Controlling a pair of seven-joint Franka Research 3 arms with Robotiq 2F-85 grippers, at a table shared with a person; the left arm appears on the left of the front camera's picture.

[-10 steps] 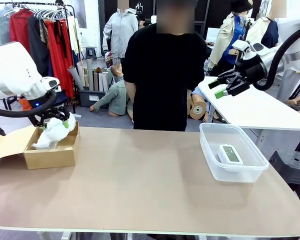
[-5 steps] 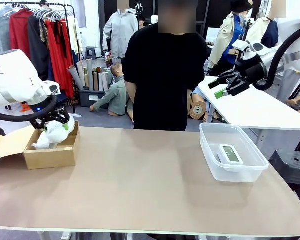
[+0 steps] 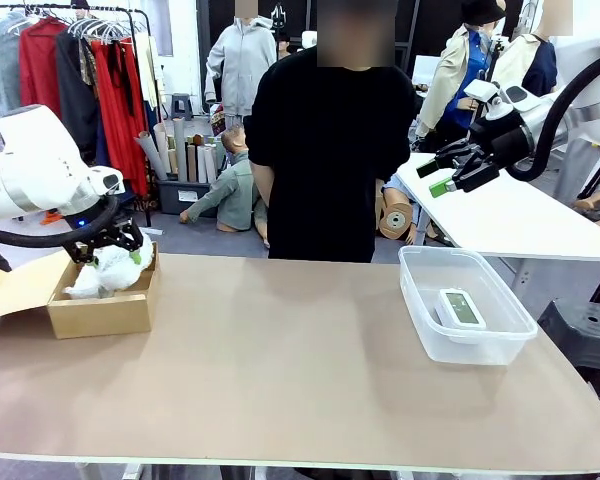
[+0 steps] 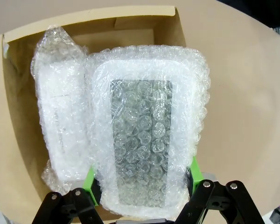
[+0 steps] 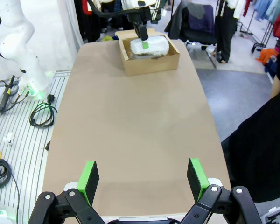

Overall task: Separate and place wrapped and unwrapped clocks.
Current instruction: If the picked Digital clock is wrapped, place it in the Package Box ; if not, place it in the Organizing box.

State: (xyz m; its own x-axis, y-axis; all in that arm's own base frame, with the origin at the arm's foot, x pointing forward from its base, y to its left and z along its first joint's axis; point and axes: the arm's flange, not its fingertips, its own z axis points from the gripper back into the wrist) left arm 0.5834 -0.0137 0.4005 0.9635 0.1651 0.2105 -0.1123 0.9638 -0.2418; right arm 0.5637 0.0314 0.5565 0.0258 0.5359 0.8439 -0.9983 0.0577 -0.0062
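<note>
My left gripper [image 3: 115, 252] is shut on a bubble-wrapped clock [image 4: 140, 135], its green pads [image 4: 89, 179] pressing both long sides. It holds the clock at the open cardboard box [image 3: 100, 310], at the table's left end. A second wrapped clock [image 4: 60, 116] lies in the box [image 4: 130, 21] right beside the held one. The bare white clock [image 3: 460, 307] with the grey-green screen lies in a clear plastic bin [image 3: 420, 300] at the right. My right gripper [image 3: 442, 178] hangs open and empty high above the bin; its fingers [image 5: 88, 179] stand wide apart over the table.
A person in black stands at the far edge, arms behind the back. The box's flap [image 3: 15, 285] lies open to the left. A white table [image 3: 520, 215] stands behind the right side. Bare tabletop [image 3: 280, 350] stretches between box and bin.
The left arm has shifted slightly over the box, carrying the wrapped clock a little lower. The right arm and the bare clock have not moved.
</note>
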